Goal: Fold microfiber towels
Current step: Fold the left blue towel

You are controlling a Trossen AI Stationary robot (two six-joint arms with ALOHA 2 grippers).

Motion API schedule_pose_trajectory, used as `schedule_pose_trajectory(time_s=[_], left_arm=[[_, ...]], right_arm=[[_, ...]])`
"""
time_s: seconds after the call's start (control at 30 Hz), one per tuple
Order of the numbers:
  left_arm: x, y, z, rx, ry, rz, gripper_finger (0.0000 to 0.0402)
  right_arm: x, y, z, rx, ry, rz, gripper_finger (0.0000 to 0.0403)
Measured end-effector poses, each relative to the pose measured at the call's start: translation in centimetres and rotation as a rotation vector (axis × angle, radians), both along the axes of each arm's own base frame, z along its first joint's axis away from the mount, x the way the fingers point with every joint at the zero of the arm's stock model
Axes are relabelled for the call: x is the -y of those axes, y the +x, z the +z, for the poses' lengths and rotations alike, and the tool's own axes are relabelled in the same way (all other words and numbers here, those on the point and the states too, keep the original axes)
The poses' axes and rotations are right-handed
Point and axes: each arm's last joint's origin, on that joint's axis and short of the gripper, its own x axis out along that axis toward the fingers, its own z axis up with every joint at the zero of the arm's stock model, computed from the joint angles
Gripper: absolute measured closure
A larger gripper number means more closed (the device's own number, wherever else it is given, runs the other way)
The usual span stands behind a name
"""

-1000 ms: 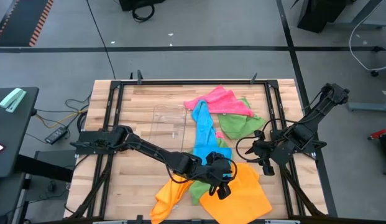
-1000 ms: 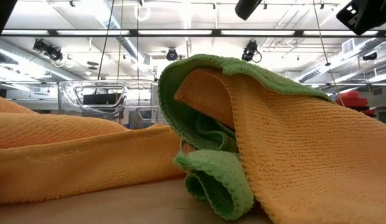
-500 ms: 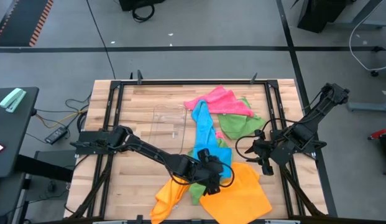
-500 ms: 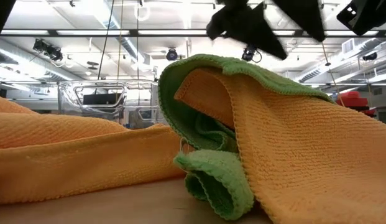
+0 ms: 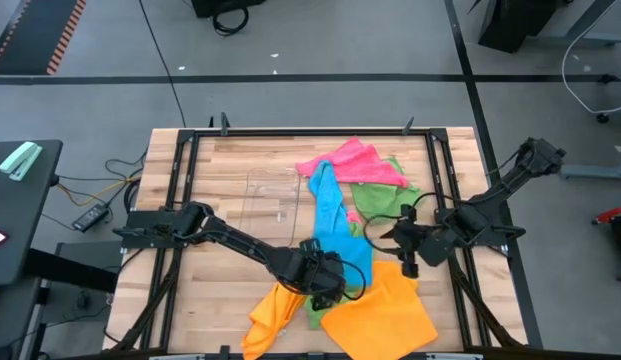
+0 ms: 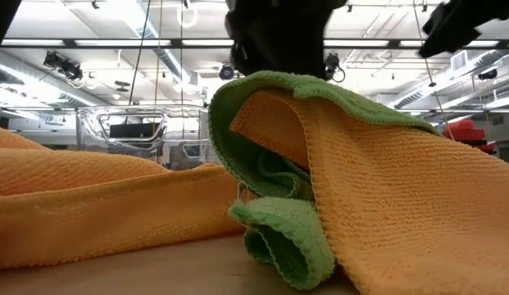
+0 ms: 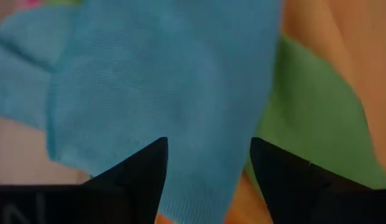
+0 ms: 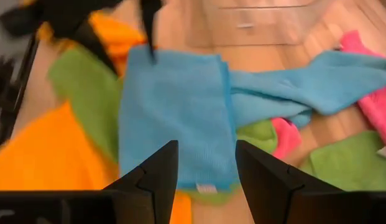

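Several microfiber towels lie in a loose heap on the wooden table: a pink one (image 5: 355, 160) at the far side, a sky-blue one (image 5: 335, 215) stretched toward the near side, a green one (image 5: 385, 200), and an orange one (image 5: 380, 312) at the near edge over another green one (image 6: 279, 233). My left gripper (image 5: 327, 280) is open just over the blue towel's near end (image 7: 180, 93), beside the orange and green towels. My right gripper (image 5: 397, 240) is open to the right of the blue towel (image 8: 174, 124), pointing at it.
A small clear plastic tray (image 5: 270, 195) stands left of the blue towel, and shows in the low view (image 6: 131, 127). A second fold of orange towel (image 5: 270, 315) lies at the near edge. Bare wood (image 5: 210, 180) lies on the table's left half. A black frame (image 5: 185, 140) edges the table.
My left gripper has moved from over the orange towel toward the table's left and far edges, and is now over the blue towel's near end. My right gripper has moved left, toward the blue towel. The towels have stayed where they were.
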Motion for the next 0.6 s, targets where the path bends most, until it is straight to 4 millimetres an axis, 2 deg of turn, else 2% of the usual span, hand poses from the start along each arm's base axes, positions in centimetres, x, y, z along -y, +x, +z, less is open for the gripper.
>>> schedule_pose_trajectory(time_s=[0.27,0.47,0.6], left_arm=[[-0.7,-1.8,1.4,-0.176,0.144,-0.324,0.0224],[-1.0,-2.7,2.6,-0.214,0.169,-0.439,0.0249],[-1.2,-3.0,3.2,-0.219,0.167,-0.444,0.0263]], right_arm=[[0.8,3.7,-0.9,0.102,0.246,-0.288,0.0233],[0.7,4.2,-1.1,0.141,0.469,-0.459,0.0233],[0.2,4.3,-0.6,0.168,0.529,-0.439,0.0233]])
